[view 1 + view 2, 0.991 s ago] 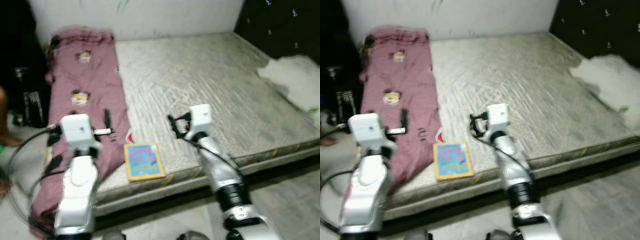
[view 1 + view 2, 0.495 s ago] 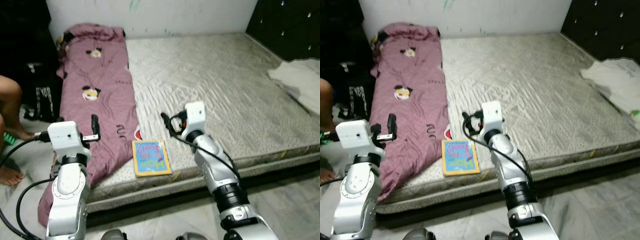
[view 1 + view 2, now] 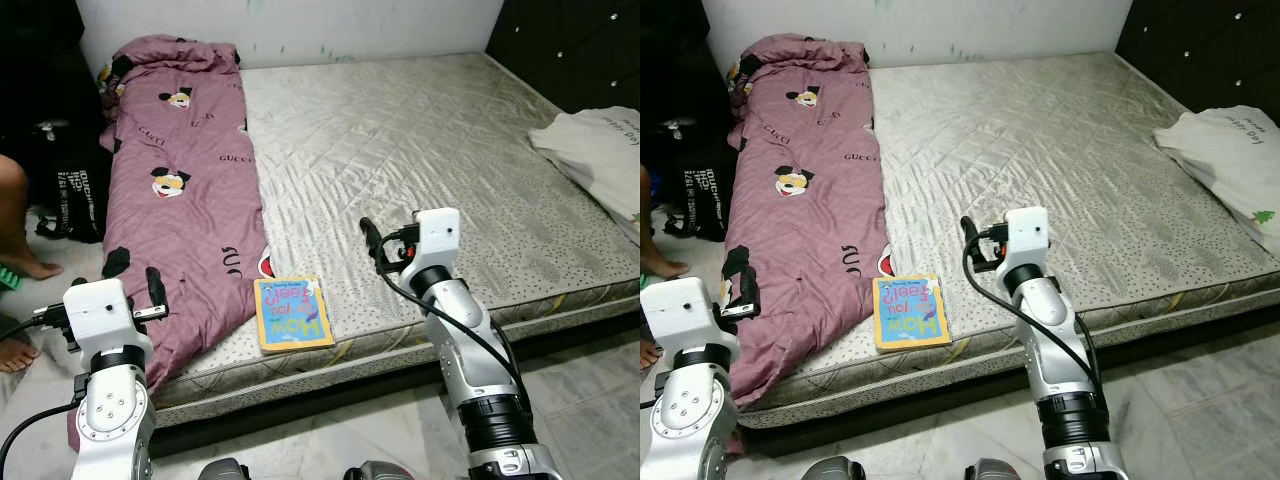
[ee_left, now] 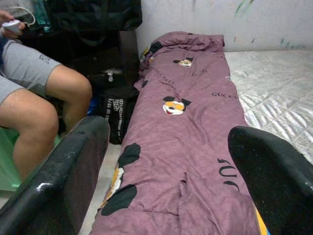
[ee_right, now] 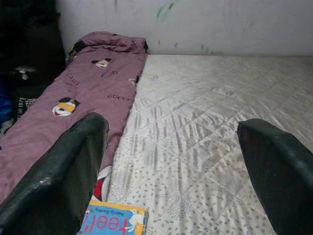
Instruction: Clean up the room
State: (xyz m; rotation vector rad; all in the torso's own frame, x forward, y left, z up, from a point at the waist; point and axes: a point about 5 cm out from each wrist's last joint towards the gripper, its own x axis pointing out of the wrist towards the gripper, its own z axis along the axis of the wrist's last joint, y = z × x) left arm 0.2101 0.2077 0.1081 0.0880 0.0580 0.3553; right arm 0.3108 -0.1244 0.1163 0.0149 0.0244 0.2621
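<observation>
1. Two grippers up over the near edge of the mattress (image 3: 440, 130). Compared with one second ago the whole view has shifted and sharpened: I read that as the head camera settling, not as things moving.
2. Right gripper (image 3: 372, 240) hovers above bare mattress, just beside the book (image 3: 292, 313). Its fingers (image 5: 68, 166) stand wide apart and hold nothing.
3. Left gripper (image 3: 153, 290) sits over the low end of the blanket (image 3: 180, 200). Its fingers (image 4: 58, 176) are likewise spread wide and empty. Half a second ago it was higher in view; it now sits lower and nearer the left edge.
4. Book lies flat, cover up, at the near edge of the mattress, touching the blanket's hem. It keeps its place on the bed across the earlier frames.
5. White cloth (image 3: 600, 150) lies at the mattress's right side, well apart from both grippers. Black bag (image 3: 80, 190) on the floor by the blanket. A person's leg (image 4: 39, 103) is beside it.
6. Judgement: nothing is picked up yet. The book is the nearest item, best reached with the right gripper. Its thin flat shape may make pinching hard.
</observation>
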